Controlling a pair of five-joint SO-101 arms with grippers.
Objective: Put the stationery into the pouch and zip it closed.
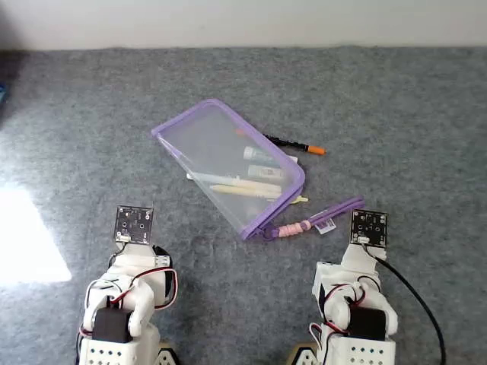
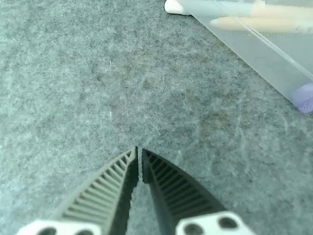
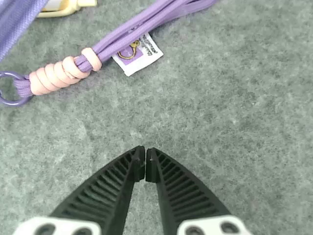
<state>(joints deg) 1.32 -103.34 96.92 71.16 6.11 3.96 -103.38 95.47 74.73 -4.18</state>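
Observation:
A clear pouch (image 1: 228,163) with purple edging lies slanted on the grey mat, with pens and tubes under it. A black pen with an orange cap (image 1: 297,144) sticks out past its far right edge. A purple strap with a pink wrap (image 1: 304,226) and white tag (image 3: 137,54) trails from the pouch's near corner. My left gripper (image 2: 138,152) is shut with nothing in it, over bare mat near the pouch's corner (image 2: 274,54). My right gripper (image 3: 145,152) is shut too, holding nothing, just short of the strap (image 3: 122,36).
Grey felt mat (image 1: 91,114) covers the table. A bright patch of light (image 1: 23,243) falls at the left. A black cable (image 1: 415,300) runs from the right arm toward the near right edge.

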